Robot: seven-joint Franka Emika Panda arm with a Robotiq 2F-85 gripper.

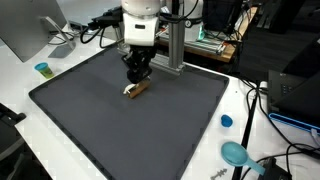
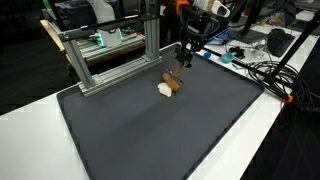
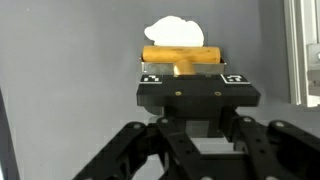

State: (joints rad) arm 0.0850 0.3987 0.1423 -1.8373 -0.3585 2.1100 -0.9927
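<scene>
A small wooden tool beside a flat white piece of dough lies near the back of the dark grey mat (image 1: 120, 130) in both exterior views, the tool (image 1: 136, 89) (image 2: 170, 86) low against the mat. In the wrist view its wooden crossbar (image 3: 180, 54) lies straight across just beyond the fingertips, and a short wooden stem runs back between them. My gripper (image 3: 192, 76) is shut on that stem. It stands directly over the tool in both exterior views, gripper (image 1: 138, 76) (image 2: 185, 63). Whether the tool touches the mat I cannot tell.
An aluminium frame (image 1: 175, 45) (image 2: 110, 55) stands on the mat's back edge, close to the arm. On the white table sit a small blue cup (image 1: 43, 69), a blue lid (image 1: 226, 121) and a teal round object (image 1: 236, 153). Cables (image 2: 262, 72) run beside the mat.
</scene>
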